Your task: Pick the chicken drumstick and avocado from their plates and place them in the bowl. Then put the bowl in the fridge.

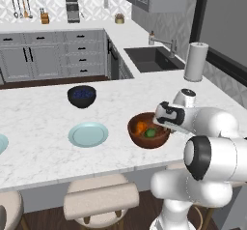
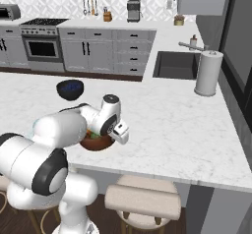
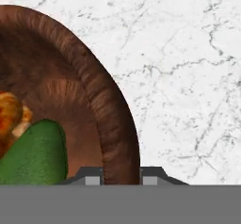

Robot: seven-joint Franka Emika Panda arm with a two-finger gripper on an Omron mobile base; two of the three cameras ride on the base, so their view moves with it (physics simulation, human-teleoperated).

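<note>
The reddish-brown bowl [image 1: 138, 136] [image 2: 96, 145] [image 3: 99, 100] stands on the marble counter near its front edge. Inside it lie the orange-brown chicken drumstick [image 1: 141, 126] [image 3: 9, 115] and the dark green avocado [image 1: 150, 133] [image 3: 35, 155], touching each other. My gripper [image 1: 163, 126] [image 2: 114, 137] [image 3: 121, 177] is at the bowl's right rim. In the hand view one fingertip is inside the wall and one outside, both against it, so it is shut on the rim. One pale teal plate [image 1: 88, 135] lies bare left of the bowl; a second plate [image 1: 1, 144] shows at the left edge. The fridge is out of view.
A dark navy bowl [image 1: 81, 96] [image 2: 70, 89] sits further back on the counter. A paper towel roll [image 1: 196, 62] [image 2: 207, 73] stands by the sink [image 1: 154, 59] [image 2: 177, 65]. Padded stools [image 1: 100, 200] [image 2: 142, 198] stand below the counter's front edge.
</note>
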